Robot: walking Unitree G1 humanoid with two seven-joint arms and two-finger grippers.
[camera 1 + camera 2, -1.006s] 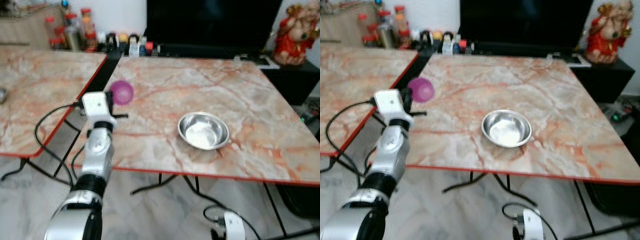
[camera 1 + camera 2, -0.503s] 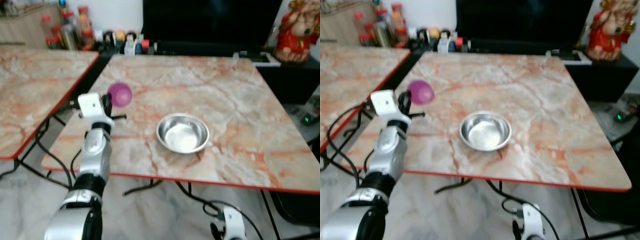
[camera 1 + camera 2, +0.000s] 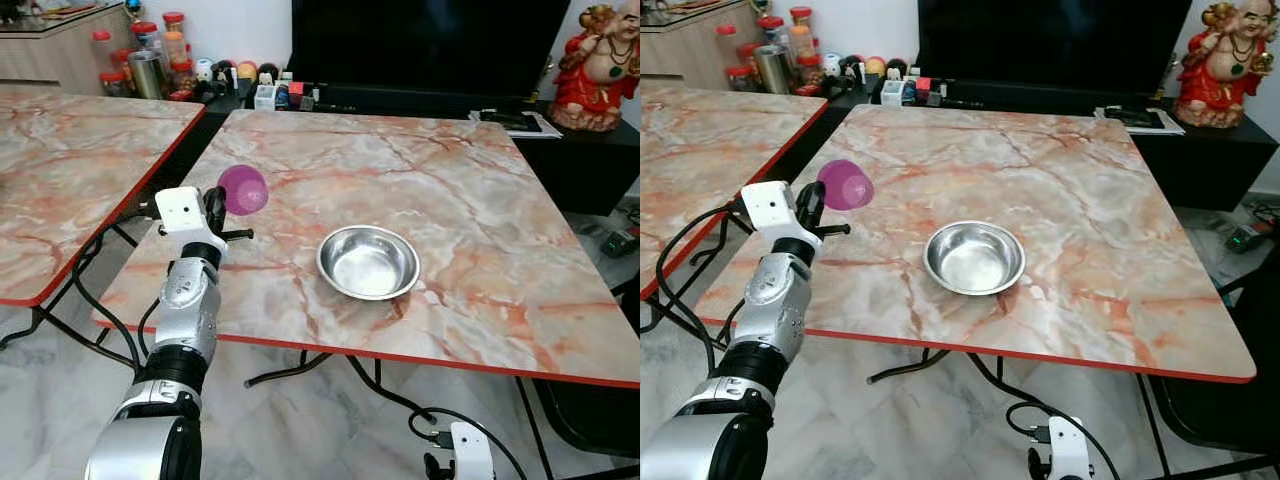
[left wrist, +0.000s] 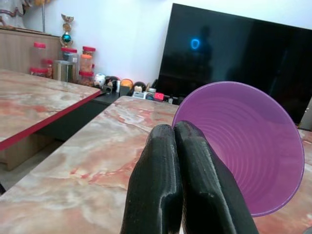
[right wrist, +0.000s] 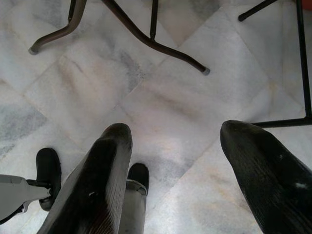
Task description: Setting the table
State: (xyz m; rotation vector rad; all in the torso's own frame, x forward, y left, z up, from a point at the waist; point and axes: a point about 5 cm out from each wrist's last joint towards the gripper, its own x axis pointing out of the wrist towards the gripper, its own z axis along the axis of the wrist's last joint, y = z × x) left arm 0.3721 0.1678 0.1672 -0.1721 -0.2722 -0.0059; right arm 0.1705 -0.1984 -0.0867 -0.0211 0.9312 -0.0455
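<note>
A glossy marble-patterned tabletop [image 3: 480, 200] is reflecting light, carrying a shiny polished metal bowl [image 3: 368, 262]. The purple cup [image 4: 243, 146] is looking like translucent ribbed plastic. The floor [image 5: 161, 97] is showing smooth pale marble.

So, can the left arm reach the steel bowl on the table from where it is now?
Probably yes. The left gripper is above the table's near left part, and only bare tabletop lies between it and the bowl. But its fingers are shut on the purple cup.
</note>
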